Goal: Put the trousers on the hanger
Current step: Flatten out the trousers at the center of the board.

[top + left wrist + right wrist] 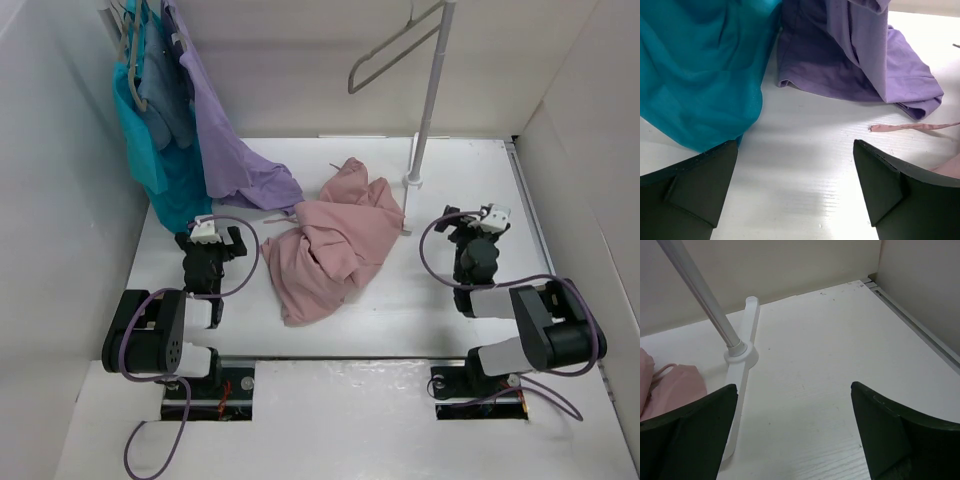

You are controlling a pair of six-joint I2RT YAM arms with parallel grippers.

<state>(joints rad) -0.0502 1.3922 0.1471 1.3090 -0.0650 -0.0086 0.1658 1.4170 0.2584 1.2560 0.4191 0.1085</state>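
Top external view: you will find the trousers [335, 245] heaped on the worktop [400, 310] beside the rack pole [430, 100]. The hanger [395, 45] hangs bare from the pole top, free for loading. The left gripper [795, 150] and right gripper [794, 390] have jaws spread and empty, ready to grasp.

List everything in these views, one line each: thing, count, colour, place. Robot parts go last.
trousers: one, dusty pink, crumpled at the table's centre
hanger: one, light grey, bare, up by the pole's top, back right
pole: one, pale grey, upright on a white base, back right
lavender garment: one, hanging back left, hem on the table
teal garment: one, hanging far left
blue-grey garment: one, hanging between the teal and lavender ones
table: one, white
left end effector: black, open, empty, facing the teal and lavender garments
right end effector: black, open, empty, facing the pole's base
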